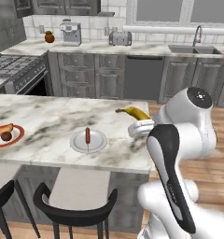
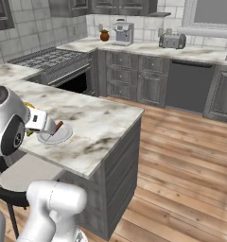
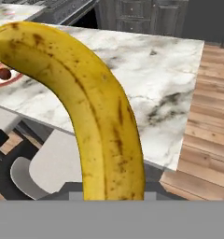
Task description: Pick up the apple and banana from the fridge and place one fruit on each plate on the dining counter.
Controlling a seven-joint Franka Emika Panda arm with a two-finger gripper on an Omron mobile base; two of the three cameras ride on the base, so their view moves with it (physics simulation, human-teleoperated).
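1. Fingers (image 1: 141,122) clamped on the banana (image 1: 132,112); it's held in the air over the right end of the dining bench (image 1: 48,119), above the top, not touching it.
2. Hand view: banana (image 3: 93,112) runs up from between the fingers and curves toward the far left; yellow w/ brown speckles.
3. Pale grey-white plate (image 1: 88,141) sits near the bench's front edge, right of centre; a thin red-brown stick (image 1: 87,135) lies on it.
4. Red-rim plate (image 1: 17,138) at the bench's left end by the front edge; carries the dark red apple (image 1: 6,136) plus a hot-dog-like roll (image 1: 3,129) just behind it.
5. Right base view: grey-white plate (image 2: 62,136) is just beside the hand.
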